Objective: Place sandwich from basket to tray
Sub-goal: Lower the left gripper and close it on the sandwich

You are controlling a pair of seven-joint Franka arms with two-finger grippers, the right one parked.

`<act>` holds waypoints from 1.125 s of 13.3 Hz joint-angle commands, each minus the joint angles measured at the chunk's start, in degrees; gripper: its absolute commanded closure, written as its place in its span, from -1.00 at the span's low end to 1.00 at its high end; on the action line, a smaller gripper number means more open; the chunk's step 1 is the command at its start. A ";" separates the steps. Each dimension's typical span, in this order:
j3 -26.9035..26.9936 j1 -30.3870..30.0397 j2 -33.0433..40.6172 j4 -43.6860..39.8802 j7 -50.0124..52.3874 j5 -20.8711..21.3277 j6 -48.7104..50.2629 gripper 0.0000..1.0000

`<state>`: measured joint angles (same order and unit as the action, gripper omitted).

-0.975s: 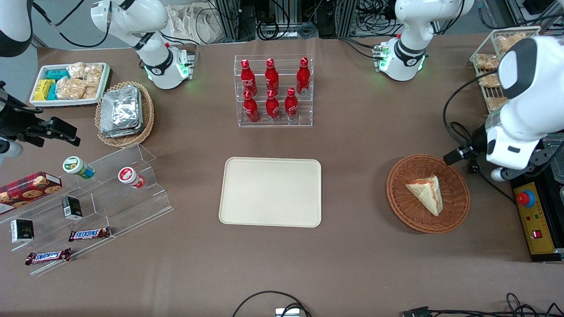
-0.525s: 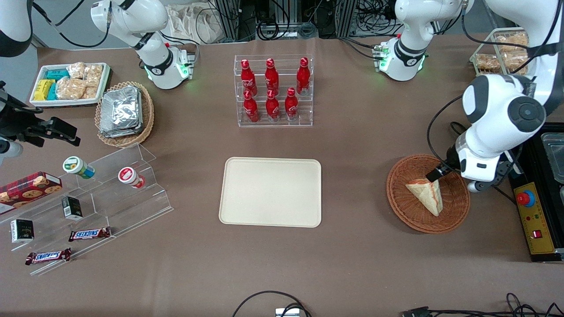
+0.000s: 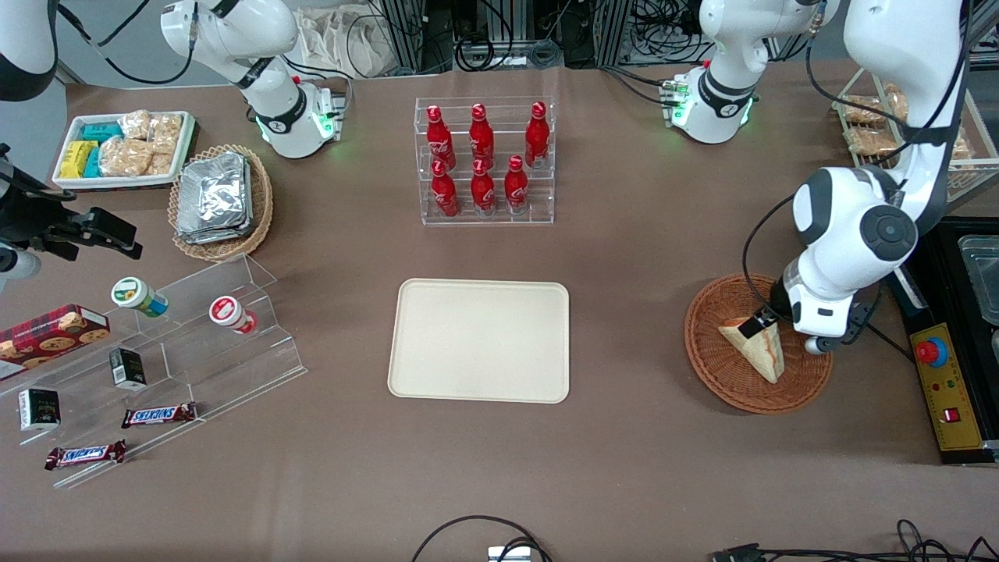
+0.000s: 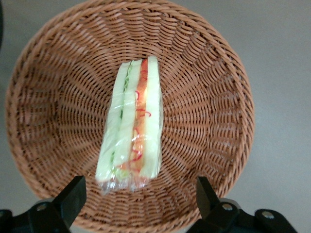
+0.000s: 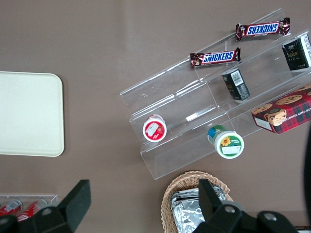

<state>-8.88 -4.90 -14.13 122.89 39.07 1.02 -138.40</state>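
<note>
Tray bare mid-table. Sandwich lying in basket, toward working arm's end. Gripper has swung in over sandwich, fingers spread wide, nothing held; descent and grasp likely next.

A: Even, bright overhead light; the worktop carries only soft, faint shadows.

B: Front view sharp throughout. Wrist view crisp on the sandwich, though the pincer fingertips look dark and slightly soft. Bottles show small glints.
</note>
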 commanded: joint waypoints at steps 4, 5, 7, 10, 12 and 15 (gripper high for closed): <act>0.09 -0.11 -4.24 0.33 1.36 1.79 -5.65 -1.00; 0.09 -0.11 -4.68 0.15 1.62 2.67 -5.91 -0.95; 0.26 -0.11 -5.29 -0.20 3.20 3.29 -6.09 -0.29; 0.97 -0.11 -5.04 -0.11 3.90 4.52 -6.09 0.57; 0.97 -0.11 -4.42 0.06 5.04 4.78 -6.00 1.00; 0.88 -0.11 -2.41 -0.02 6.80 4.78 -5.13 1.00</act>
<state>-7.88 -4.95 -18.84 122.59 43.64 4.42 -144.04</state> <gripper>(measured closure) 0.758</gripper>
